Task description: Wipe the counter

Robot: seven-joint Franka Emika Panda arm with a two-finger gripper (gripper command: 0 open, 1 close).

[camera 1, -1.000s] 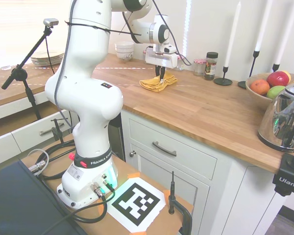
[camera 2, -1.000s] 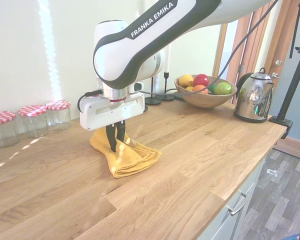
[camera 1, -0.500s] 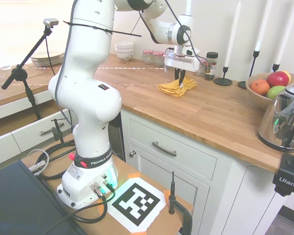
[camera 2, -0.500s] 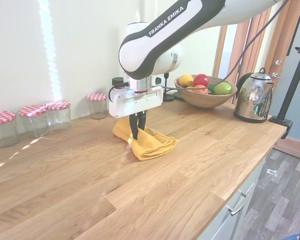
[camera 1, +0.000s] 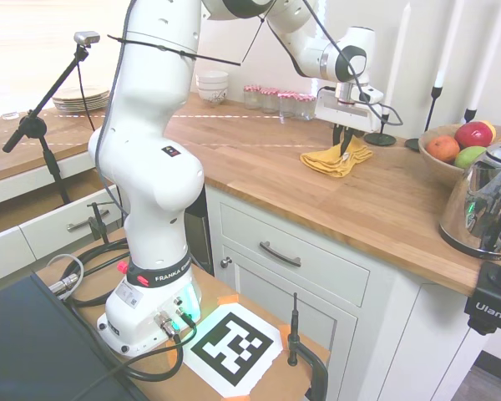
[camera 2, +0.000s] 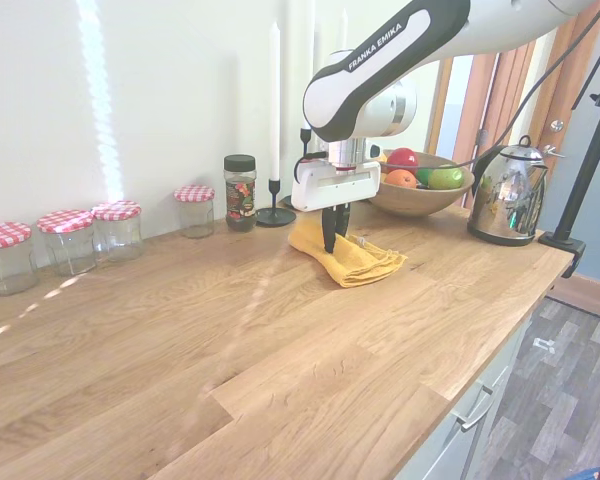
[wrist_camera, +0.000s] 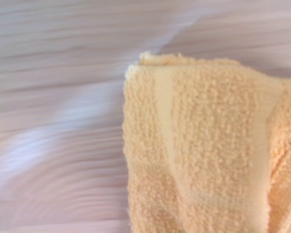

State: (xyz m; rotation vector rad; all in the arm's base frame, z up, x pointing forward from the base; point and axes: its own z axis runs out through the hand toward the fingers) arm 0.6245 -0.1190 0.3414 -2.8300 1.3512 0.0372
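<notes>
Cloth (camera 2: 352, 258) lies bunched on the counter (camera 2: 280, 350), gripper (camera 2: 329, 240) planted on its top — fingers closed into the folds. In the second exterior view: fruit bowl (camera 2: 412, 192) just behind-right of the cloth, kettle (camera 2: 504, 192) further right near the counter's end. Candlestick (camera 2: 274, 215) and spice jar (camera 2: 240, 178) stand left of the gripper by the wall; lidded jars (camera 2: 72, 238) well apart at far left — all along the wall.

The tabletop (camera 2: 280, 350) is smooth planked wood with a soft sheen. On it lies a yellow cloth (camera 2: 355, 260) of rough looped terry. Beside the cloth, the kettle (camera 2: 505, 195) is glossy polished metal.
</notes>
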